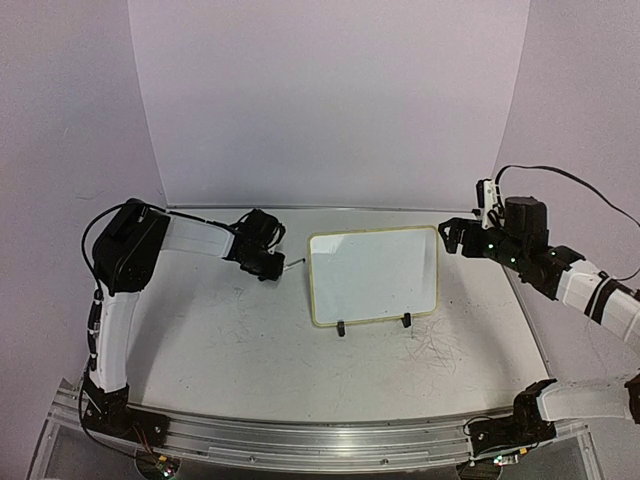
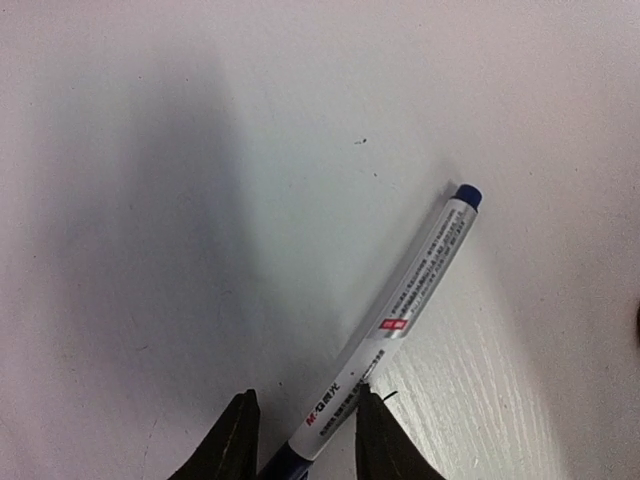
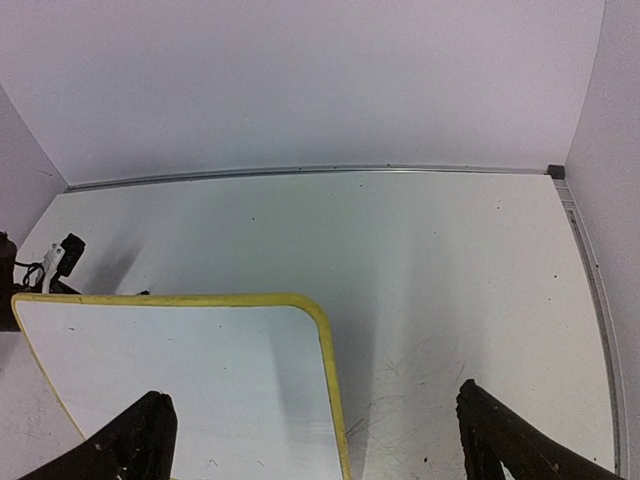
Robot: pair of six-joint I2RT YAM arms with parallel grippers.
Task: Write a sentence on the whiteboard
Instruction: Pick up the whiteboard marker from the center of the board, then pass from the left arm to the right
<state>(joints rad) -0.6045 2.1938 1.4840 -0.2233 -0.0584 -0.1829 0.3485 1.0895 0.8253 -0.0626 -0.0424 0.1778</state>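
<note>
The whiteboard (image 1: 372, 272) lies flat mid-table, white with a pale-yellow frame, and its face is blank; no sentence is in view on it. A white marker (image 2: 420, 270) with a blue end lies on the tabletop left of the board. My left gripper (image 2: 305, 400) (image 1: 283, 265) is low over the marker, jaws narrowed around it. The right finger touches the barrel and a sliver of gap shows at the left finger. My right gripper (image 3: 312, 395) (image 1: 447, 235) hovers wide open over the board's far right corner (image 3: 320, 320), holding nothing.
Two black clips (image 1: 341, 327) (image 1: 406, 320) sit on the board's near edge. Grey scribbles mark the tabletop (image 1: 450, 350) right of the board. White walls close in the back and sides, with a metal strip (image 3: 300, 170) at the back wall's foot.
</note>
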